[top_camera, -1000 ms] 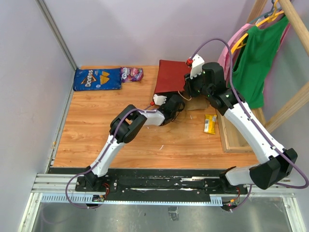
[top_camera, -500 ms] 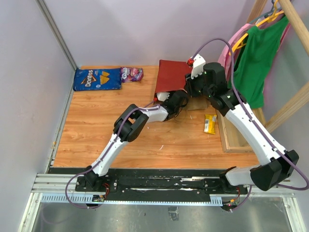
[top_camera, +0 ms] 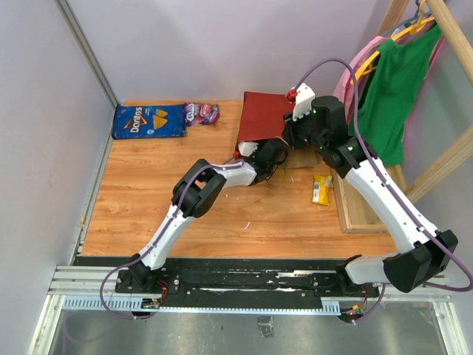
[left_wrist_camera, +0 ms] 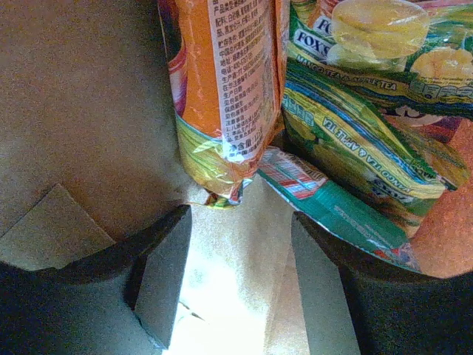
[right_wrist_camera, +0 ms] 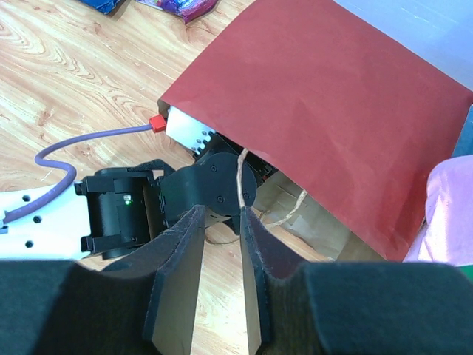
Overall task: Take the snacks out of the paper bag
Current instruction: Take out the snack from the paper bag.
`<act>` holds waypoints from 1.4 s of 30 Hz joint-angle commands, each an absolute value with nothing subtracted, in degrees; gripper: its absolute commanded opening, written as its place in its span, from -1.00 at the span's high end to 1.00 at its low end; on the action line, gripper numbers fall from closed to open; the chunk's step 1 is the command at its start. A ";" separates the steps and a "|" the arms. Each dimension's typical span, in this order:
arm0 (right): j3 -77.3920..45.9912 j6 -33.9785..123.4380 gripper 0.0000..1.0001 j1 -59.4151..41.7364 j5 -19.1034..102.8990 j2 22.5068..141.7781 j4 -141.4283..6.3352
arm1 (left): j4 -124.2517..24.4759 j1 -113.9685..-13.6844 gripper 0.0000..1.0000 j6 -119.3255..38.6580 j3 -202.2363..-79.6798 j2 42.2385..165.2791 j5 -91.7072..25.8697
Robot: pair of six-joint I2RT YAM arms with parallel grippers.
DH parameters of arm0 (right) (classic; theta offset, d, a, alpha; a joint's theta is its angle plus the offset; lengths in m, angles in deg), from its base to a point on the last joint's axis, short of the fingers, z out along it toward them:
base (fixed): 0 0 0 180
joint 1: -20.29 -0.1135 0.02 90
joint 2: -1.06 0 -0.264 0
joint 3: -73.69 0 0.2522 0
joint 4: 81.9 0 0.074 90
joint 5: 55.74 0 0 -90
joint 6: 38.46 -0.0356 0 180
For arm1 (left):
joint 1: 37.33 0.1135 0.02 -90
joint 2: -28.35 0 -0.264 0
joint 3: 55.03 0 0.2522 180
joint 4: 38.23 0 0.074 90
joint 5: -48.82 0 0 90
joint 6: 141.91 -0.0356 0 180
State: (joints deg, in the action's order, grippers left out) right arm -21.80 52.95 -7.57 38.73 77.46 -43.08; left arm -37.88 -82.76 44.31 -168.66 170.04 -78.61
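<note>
Left gripper sits inside the paper bag with jaws partly open and nothing between them; matte brown kraft walls surround it. Just ahead of the fingertips are a glossy crinkled orange packet, a green-yellow Fox's packet to its right, and a flat teal packet below them. Right gripper is narrow, holding nothing, near the thin twisted handle at the bag's mouth. The bag is red outside, flat-sided, and lies far-centre on the wood-grain table. Blue Doritos bag and purple candy bag lie far left; yellow bar is right of the mouth.
</note>
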 commanded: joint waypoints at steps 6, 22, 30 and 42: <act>-21.32 52.16 0.44 -7.02 37.64 75.96 -44.23 | -50.55 -81.35 -0.18 44.97 -176.12 173.21 -79.78; -20.84 52.42 0.44 -7.02 37.84 75.98 -44.66 | -46.70 -79.69 0.41 40.96 -179.95 177.48 -77.64; -20.84 52.41 0.45 -7.03 38.15 76.11 -44.72 | -42.01 -78.52 0.99 38.01 -176.06 175.30 -76.33; -20.23 51.25 0.46 -7.03 36.66 76.23 -46.28 | -26.78 -79.10 0.99 34.06 -158.79 164.37 -75.26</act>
State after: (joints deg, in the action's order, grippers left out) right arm -20.99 52.71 -7.57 38.46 77.44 -44.33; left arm -31.81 -79.28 36.53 -163.37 169.38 -74.72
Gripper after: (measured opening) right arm 0.271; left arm 0.027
